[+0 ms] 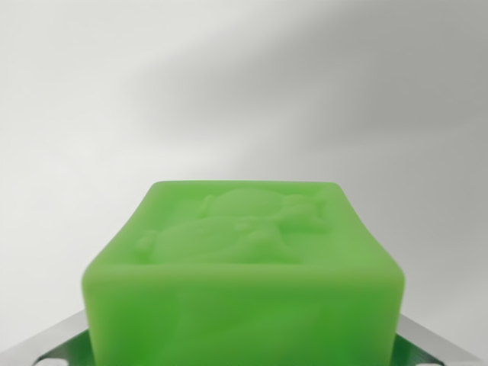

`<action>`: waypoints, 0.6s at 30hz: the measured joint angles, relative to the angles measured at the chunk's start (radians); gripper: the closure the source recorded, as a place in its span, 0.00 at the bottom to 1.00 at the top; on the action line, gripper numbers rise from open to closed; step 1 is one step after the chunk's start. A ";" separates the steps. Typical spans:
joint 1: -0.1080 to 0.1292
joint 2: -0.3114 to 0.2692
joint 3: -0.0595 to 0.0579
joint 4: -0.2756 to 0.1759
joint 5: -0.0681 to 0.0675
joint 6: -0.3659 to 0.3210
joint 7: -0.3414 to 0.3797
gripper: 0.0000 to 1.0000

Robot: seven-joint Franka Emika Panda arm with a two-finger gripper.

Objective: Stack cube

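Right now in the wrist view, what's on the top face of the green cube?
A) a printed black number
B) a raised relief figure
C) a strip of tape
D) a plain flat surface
B: the green cube has a moulded, raised figure in a recessed panel on its top face, in the same green, with no print or tape visible.
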 joint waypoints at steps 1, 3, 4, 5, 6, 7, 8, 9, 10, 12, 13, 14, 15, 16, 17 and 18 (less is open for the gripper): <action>0.003 -0.004 0.000 -0.004 -0.001 0.000 0.006 1.00; 0.009 -0.011 0.000 -0.011 -0.002 0.000 0.016 1.00; 0.012 -0.015 0.000 -0.015 -0.003 0.000 0.023 1.00; 0.015 -0.018 0.001 -0.018 -0.004 0.001 0.028 1.00; 0.018 -0.021 0.001 -0.021 -0.006 0.001 0.035 1.00; 0.020 -0.023 0.001 -0.023 -0.006 0.001 0.038 1.00; 0.023 -0.027 0.001 -0.026 -0.007 0.001 0.044 1.00; 0.026 -0.031 0.002 -0.030 -0.008 0.001 0.050 1.00; 0.029 -0.035 0.002 -0.034 -0.009 0.001 0.057 1.00; 0.034 -0.041 0.003 -0.040 -0.010 0.001 0.067 1.00; 0.038 -0.045 0.003 -0.044 -0.011 0.001 0.074 1.00; 0.041 -0.048 0.004 -0.047 -0.012 0.001 0.080 1.00; 0.044 -0.051 0.004 -0.050 -0.013 0.001 0.086 1.00; 0.047 -0.055 0.005 -0.054 -0.014 0.001 0.092 1.00; 0.050 -0.059 0.005 -0.057 -0.015 0.001 0.099 1.00; 0.053 -0.063 0.006 -0.061 -0.015 0.001 0.105 1.00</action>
